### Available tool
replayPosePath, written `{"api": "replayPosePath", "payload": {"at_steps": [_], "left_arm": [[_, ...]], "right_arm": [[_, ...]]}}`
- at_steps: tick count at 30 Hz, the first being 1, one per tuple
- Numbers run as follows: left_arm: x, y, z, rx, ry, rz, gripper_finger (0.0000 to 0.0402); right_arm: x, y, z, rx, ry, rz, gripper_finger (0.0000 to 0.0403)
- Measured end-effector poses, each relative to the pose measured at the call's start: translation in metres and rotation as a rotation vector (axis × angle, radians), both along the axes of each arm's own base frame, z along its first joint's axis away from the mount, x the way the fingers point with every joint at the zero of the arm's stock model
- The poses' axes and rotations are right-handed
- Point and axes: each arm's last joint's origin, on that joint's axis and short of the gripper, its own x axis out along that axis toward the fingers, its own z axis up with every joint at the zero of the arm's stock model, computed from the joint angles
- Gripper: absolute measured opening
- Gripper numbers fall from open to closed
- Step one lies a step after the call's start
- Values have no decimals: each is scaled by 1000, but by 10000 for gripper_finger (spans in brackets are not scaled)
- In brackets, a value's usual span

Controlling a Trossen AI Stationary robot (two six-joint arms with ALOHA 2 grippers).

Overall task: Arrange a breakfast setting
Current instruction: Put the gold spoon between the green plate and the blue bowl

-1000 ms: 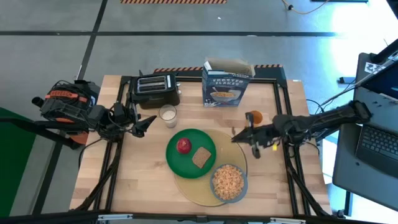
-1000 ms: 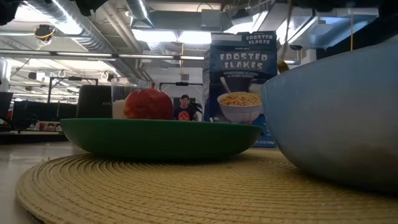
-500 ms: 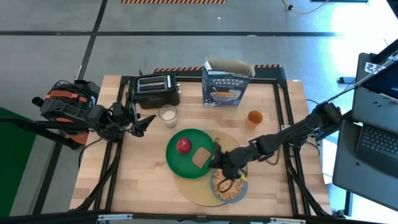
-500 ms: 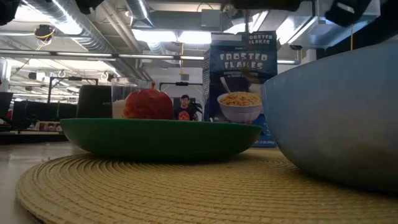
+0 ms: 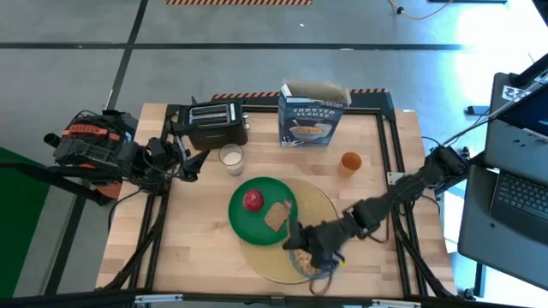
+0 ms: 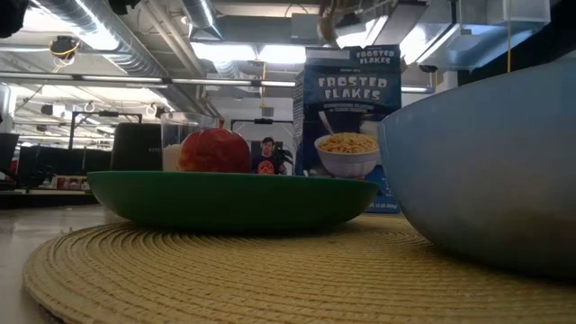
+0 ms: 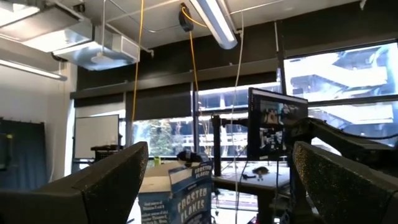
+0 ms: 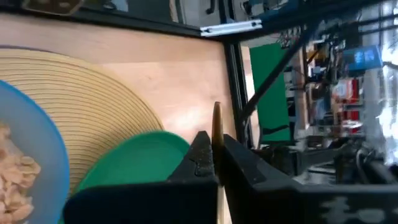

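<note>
The right gripper point(image 5: 300, 246) has its fingers pinched tight on a gold spoon point(image 8: 217, 134), hovering right over the blue-grey bowl point(image 5: 300, 261) of cereal (presumably to set it there). The left gripper point(image 5: 190, 162), spread open and empty, waits by the toaster point(image 5: 212, 124).

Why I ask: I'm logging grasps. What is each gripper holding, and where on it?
Right gripper pinches a thin golden utensil edge-on; which part cannot be told. Left gripper is open, holding nothing.

I'm in a robotics lab: exposed ceiling ducts point(image 6: 117, 36), strip lights point(image 7: 214, 22), monitor point(image 7: 277, 124) on a stand, taped concrete floor point(image 5: 257, 43), laptop point(image 5: 521, 195) beside the framed wooden tabletop point(image 5: 201, 239).
</note>
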Motion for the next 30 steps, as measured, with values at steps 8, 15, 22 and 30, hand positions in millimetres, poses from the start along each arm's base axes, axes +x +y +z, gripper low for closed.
{"api": "replayPosePath", "payload": {"at_steps": [8, 15, 22, 30], "left_arm": [[2, -2, -2, -11, 0, -74, 397], [6, -4, -6, -19, 31, -159, 397], [9, -6, -9, -49, 51, -195, 397], [11, -7, -14, -114, 84, -243, 397]], "right_arm": [[6, 46, -12, -22, -49, -40, 0], [43, 87, -38, 44, -20, 71, 0], [74, 112, -35, 143, -12, 78, 0], [82, 135, -53, 203, 52, -27, 0]]}}
